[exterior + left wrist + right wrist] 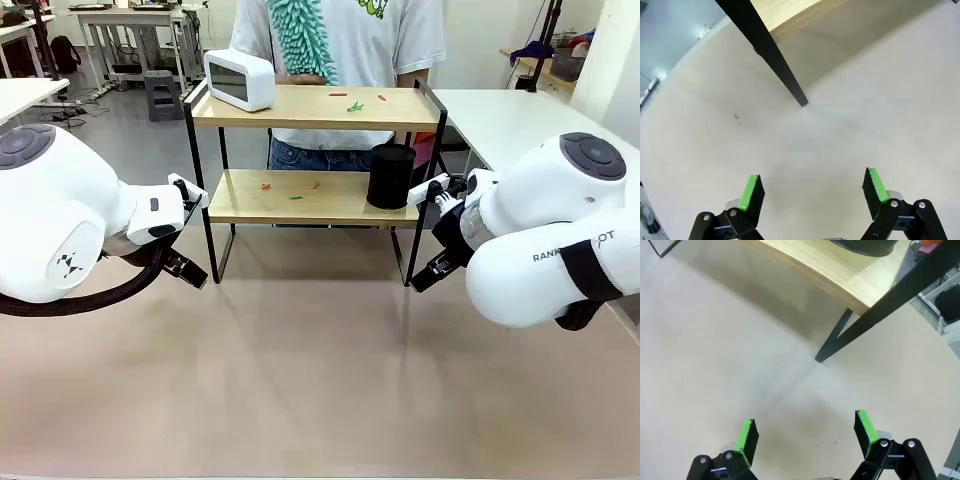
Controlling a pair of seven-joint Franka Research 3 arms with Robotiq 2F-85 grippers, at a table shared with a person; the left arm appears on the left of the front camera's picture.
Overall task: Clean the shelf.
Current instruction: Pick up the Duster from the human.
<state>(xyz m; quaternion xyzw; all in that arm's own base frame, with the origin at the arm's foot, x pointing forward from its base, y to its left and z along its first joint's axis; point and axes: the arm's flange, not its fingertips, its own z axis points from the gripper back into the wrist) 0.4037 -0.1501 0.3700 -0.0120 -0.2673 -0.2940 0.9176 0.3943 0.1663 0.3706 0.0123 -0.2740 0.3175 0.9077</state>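
Left tool (pixel 812 187) and right tool (pixel 805 430) gape wide, empty. The shelf (pixel 300 108) stands just ahead of both. Best to reach its black cup (pixel 391 176) level, clearing the frame.

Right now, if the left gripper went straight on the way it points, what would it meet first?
Probably the bare table, just before the shelf leg; the left gripper aims down at it, though depth is unclear.

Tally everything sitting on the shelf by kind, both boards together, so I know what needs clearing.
white digital clock: 1
black cylindrical container: 1
small scraps on the top board: 3
small scraps on the lower board: 3
Total on the shelf: 8
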